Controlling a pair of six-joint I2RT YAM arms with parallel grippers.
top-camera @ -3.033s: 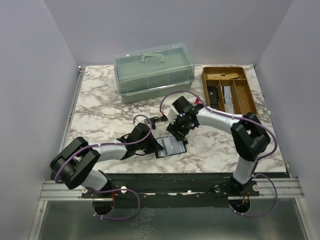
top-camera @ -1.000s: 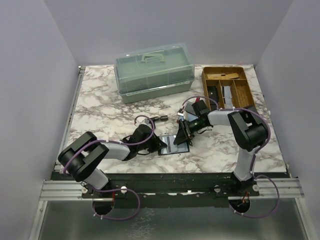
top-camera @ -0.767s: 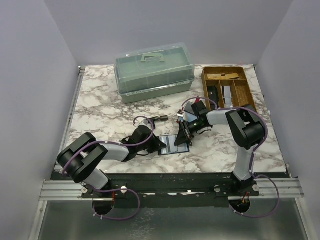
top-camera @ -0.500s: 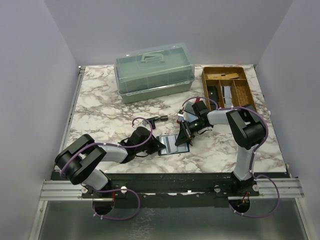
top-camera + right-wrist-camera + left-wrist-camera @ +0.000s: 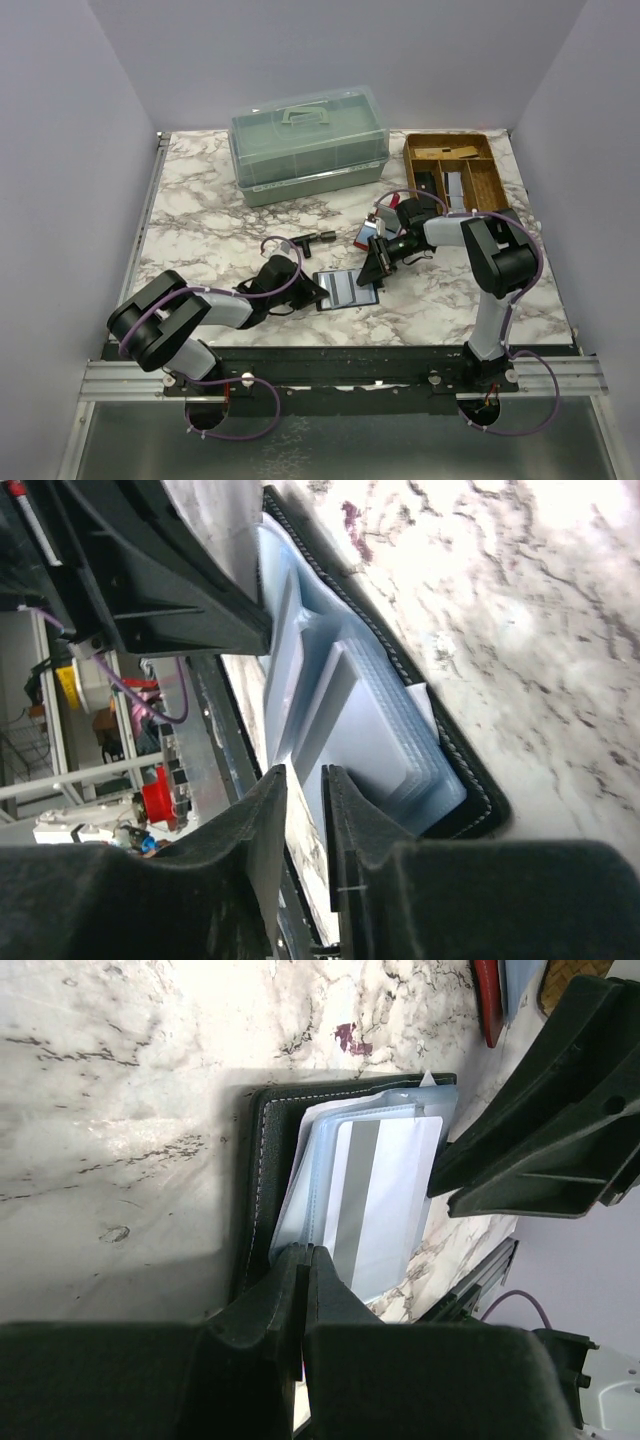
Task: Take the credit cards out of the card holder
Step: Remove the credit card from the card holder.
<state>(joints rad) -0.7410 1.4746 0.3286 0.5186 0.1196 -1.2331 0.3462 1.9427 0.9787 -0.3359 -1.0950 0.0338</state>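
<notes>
On the grey-veined white marble table [image 5: 200, 210], a translucent green lidded plastic box [image 5: 308, 145] and a brown compartmented wooden tray [image 5: 499, 185] are seen at the back. Nearer, the black stitched leather card holder [image 5: 262, 1160] is laid open, with pale blue, grey-striped credit cards [image 5: 385, 1200] inside. The left gripper [image 5: 303, 1260] is pressed together at the holder's edge, and the right gripper [image 5: 305, 780] is held narrowly apart at the cards.

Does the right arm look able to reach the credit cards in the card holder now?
Probably yes. The card holder lies open, the credit cards are exposed, and the right gripper is already at their edge. The left gripper sits at the opposite side, clear of it.
</notes>
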